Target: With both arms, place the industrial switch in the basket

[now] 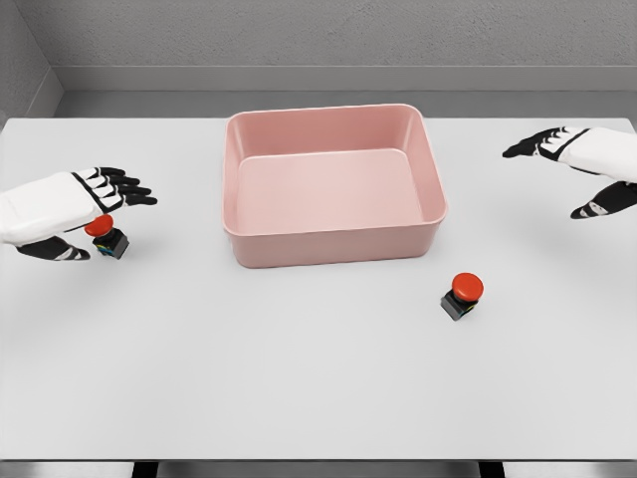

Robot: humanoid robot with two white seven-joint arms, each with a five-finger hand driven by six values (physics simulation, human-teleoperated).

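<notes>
Right now two small switches sit on the white table [299,388], each a squat black box topped with a round red push button. One switch [463,296] stands alone on the open tabletop, in front of the pink basket's right front corner and clear of it, tilted a little so its red cap faces up and toward the camera. The other switch [107,237] is far to the left, directly beside the left hand [75,204]; its red cap lies just under the palm, between the thumb below and the fingers above, but whether the hand touches it cannot be told. That hand's dark fingers are spread and extended toward the basket, not closed around anything. The pink basket [333,244], a rounded rectangular tub with plain walls, stands at the middle of the table toward the back. The right hand [582,164] hovers at the far right edge, well apart from both switches, fingers stretched out loosely and holding nothing.
</notes>
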